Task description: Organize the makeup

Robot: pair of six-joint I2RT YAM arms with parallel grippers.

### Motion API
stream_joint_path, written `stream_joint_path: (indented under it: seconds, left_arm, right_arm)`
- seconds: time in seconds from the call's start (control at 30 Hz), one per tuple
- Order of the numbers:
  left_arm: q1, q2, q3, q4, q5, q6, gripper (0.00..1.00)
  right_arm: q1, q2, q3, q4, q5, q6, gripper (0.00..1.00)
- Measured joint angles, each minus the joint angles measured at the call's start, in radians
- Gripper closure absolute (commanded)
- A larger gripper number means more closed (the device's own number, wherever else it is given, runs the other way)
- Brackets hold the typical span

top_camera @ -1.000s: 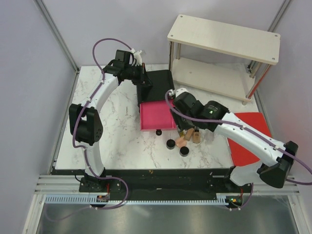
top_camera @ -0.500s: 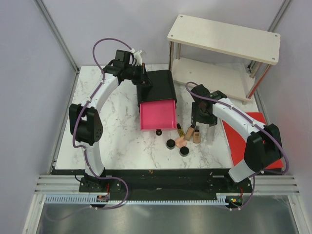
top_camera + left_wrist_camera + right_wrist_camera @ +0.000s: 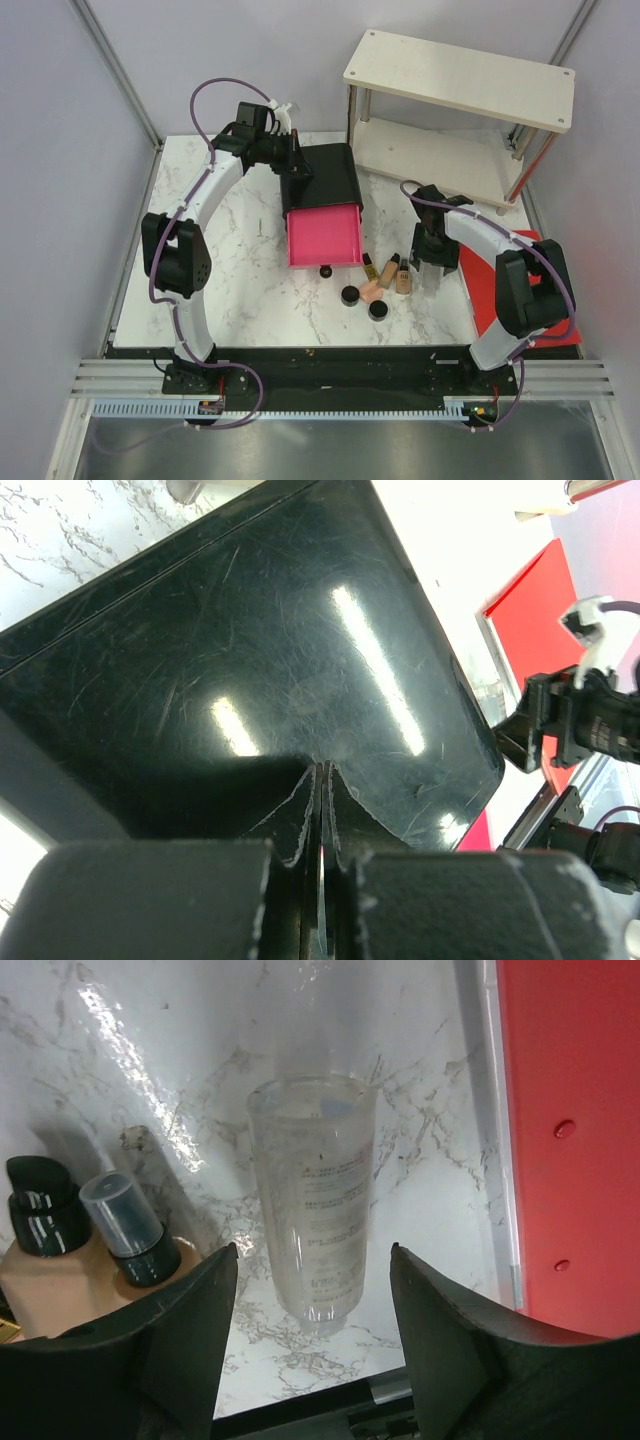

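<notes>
- L gripper [image 3: 322, 780]: shut, tips at top of black box [image 3: 250, 660].
- R gripper [image 3: 310, 1252]: wide open, nothing held, fingers either side of clear container [image 3: 310, 1190], apart from it.
- Container on table [image 3: 420, 1160], betw. red mat [image 3: 570, 1110] & foundation bottles [image 3: 90, 1260].
- Jars [image 3: 349, 295], puff [image 3: 372, 291] near open pink drawer [image 3: 324, 237].

L arm [image 3: 213, 190] & R arm [image 3: 478, 232]: white curved links, chunky black joints, black bases [image 3: 190, 378] at near tabletop edge. Thin purple cable [image 3: 199, 97] loops along each. Fingers [image 3: 170, 1345] matte black, wedge-shaped. Small white fitting [image 3: 284, 108] on L wrist.
</notes>
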Motion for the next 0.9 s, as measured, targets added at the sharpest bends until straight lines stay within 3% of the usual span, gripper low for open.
stream_joint_path:
  seconds: [0.13, 0.3, 0.33, 0.37, 0.57, 0.9]
  left_arm:
    - [0.000, 0.001, 0.002, 0.000, 0.000, 0.002, 0.98]
    - [0.000, 0.005, 0.010, -0.005, 0.000, 0.008, 0.98]
    - [0.000, 0.008, 0.013, -0.007, 0.000, 0.008, 0.98]
    - [0.000, 0.011, 0.017, -0.008, -0.001, 0.009, 0.97]
    - [0.000, 0.022, 0.034, -0.016, -0.001, 0.011, 0.97]
    - [0.000, 0.044, 0.064, -0.026, 0.000, 0.011, 0.97]
  right_arm:
    - [-0.020, 0.034, -0.032, 0.045, -0.023, -0.001, 0.37]
    - [-0.026, 0.067, -0.056, 0.090, -0.042, -0.017, 0.72]
    - [-0.026, 0.067, -0.056, 0.091, -0.045, -0.025, 0.82]
    - [-0.028, 0.067, -0.056, 0.092, -0.049, -0.032, 1.00]
    - [-0.029, 0.067, -0.024, 0.088, -0.060, -0.081, 1.00]
    - [-0.013, -0.021, 0.313, 0.106, -0.054, -0.259, 1.00]
